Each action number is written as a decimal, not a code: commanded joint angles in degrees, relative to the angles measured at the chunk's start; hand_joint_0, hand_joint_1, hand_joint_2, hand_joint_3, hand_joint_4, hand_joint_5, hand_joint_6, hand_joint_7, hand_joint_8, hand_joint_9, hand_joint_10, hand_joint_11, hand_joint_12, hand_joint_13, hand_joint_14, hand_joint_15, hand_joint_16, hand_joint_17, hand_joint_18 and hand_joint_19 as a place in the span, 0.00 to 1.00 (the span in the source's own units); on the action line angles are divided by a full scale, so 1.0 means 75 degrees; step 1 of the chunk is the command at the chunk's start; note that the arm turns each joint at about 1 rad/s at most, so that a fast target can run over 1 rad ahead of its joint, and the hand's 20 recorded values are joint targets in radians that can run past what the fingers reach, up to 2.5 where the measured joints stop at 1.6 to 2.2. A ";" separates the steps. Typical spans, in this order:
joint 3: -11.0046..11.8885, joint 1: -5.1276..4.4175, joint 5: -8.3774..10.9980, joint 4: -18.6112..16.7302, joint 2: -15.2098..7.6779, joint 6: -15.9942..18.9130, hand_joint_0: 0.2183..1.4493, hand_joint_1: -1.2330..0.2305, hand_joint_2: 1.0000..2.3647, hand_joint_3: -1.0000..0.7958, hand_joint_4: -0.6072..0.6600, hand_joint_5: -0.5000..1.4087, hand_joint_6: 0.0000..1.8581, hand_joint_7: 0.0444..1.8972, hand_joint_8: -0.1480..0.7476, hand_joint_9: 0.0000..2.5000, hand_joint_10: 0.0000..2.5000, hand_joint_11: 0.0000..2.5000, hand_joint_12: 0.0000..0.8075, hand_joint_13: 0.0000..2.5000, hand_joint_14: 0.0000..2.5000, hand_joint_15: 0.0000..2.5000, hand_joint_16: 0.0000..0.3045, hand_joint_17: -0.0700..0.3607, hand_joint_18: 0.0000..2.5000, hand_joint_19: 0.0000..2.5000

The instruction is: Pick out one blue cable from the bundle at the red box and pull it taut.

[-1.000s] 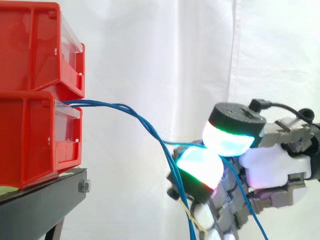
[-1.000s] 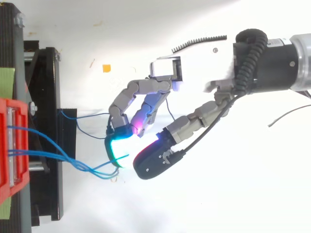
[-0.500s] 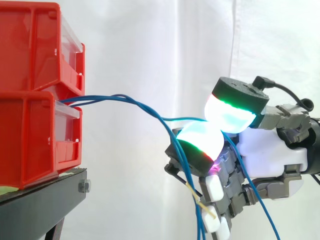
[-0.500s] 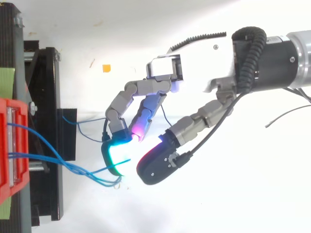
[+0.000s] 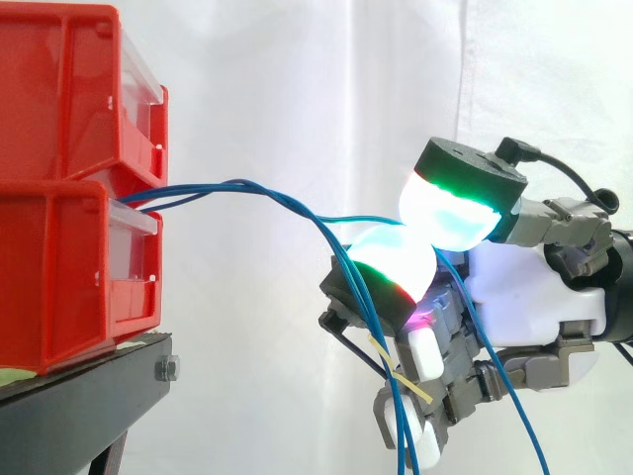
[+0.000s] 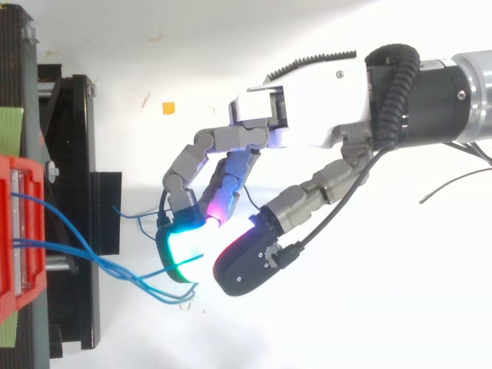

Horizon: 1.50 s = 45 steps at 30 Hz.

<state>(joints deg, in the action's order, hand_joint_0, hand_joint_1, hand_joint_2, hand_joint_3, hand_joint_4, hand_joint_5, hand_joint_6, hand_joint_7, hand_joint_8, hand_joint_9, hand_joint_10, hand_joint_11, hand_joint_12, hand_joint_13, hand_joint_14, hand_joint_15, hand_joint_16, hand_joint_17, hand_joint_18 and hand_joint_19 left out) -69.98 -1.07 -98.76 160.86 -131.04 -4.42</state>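
Set against the moment a second earlier, the hand (image 5: 529, 297) is found lifted a little and rolled, so that its curled lower fingers are turned toward the camera in the side view. The bundle (image 5: 247, 188) is drawn up with it. Where the strands fell away steeply from the box, a shallow arch is now formed right of the lower red bin (image 5: 59, 267). Progress toward the goal is judged partial: slack is being gathered, but the curve has not been taken out of any strand, so a further pull to the right is judged necessary.

The white curtain (image 5: 297, 99) is seen as soft, folded cloth behind everything. The upper red bin (image 5: 69, 89) and the lower one are moulded of glossy hard plastic with clear front lips, and are stacked on a matt black stand (image 5: 89, 396) fastened with a bolt.

The hand is built of white shells and grey linked segments. Two thick rounded pads (image 5: 450, 213), glowing cyan with green rims, are pressed together, and one blue cable (image 5: 366, 220) appears to be pinched between them. It is led almost level from the arch into that pinch and is let fall beyond it. The remaining fingers are curled underneath.

The bundle is made of thin, smooth, pliant wires issuing from the lower bin's front. From above they are seen crossing near the cyan pad (image 6: 184, 250). A thin yellow tag (image 5: 407, 384) is carried on the hanging strands.
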 commanded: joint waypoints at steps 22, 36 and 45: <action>0.0003 0.0003 0.0008 -0.0003 0.0000 -0.0125 0.30 0.22 0.17 0.54 0.23 0.23 0.47 0.58 0.45 0.43 0.00 0.14 0.49 0.33 0.00 0.16 0.18 0.45 0.26 0.18; -0.0009 0.0003 0.0008 -0.0003 0.0000 -0.0125 0.30 0.22 0.15 0.54 0.23 0.23 0.47 0.58 0.45 0.43 0.00 0.13 0.49 0.33 0.00 0.16 0.18 0.45 0.27 0.18; -0.0009 0.0003 0.0008 -0.0003 0.0000 -0.0137 0.31 0.21 0.15 0.54 0.23 0.23 0.47 0.58 0.46 0.43 0.00 0.14 0.50 0.33 0.00 0.16 0.18 0.45 0.27 0.18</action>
<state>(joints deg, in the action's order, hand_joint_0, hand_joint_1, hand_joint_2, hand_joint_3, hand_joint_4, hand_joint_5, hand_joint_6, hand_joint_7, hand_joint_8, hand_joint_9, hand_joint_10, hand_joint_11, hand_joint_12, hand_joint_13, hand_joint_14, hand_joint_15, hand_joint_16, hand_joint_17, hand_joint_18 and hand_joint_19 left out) -70.03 -1.08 -98.70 160.84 -131.05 -5.37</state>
